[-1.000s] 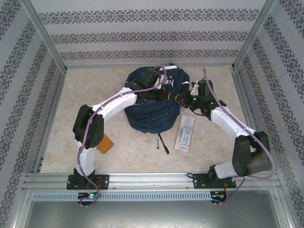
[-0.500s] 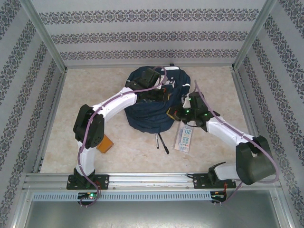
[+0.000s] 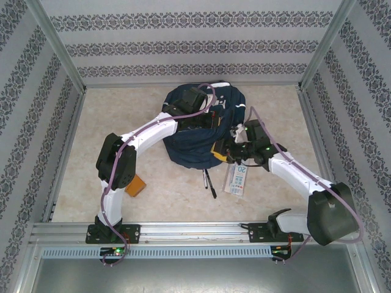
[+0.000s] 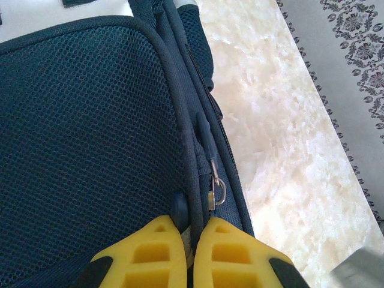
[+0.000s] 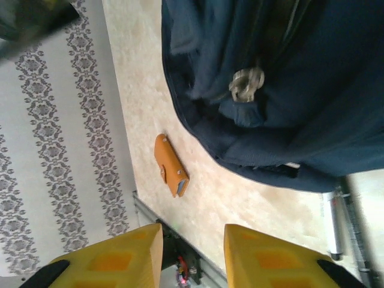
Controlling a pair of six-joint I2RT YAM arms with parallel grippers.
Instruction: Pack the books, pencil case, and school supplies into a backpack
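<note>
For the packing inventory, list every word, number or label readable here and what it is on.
"20": blue print on the pencil case.
Smaller print beside it: too small to read.
White patches on the backpack: too blurred to read.
On the orange leather case: nothing readable.

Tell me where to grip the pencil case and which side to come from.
Grip the pencil case across its narrow width, around mid-length, coming straight down from above. It lies flat on the table, so likely only the two long edges offer purchase; its far end sits close to the backpack, and the pens lie apart on its left.
</note>
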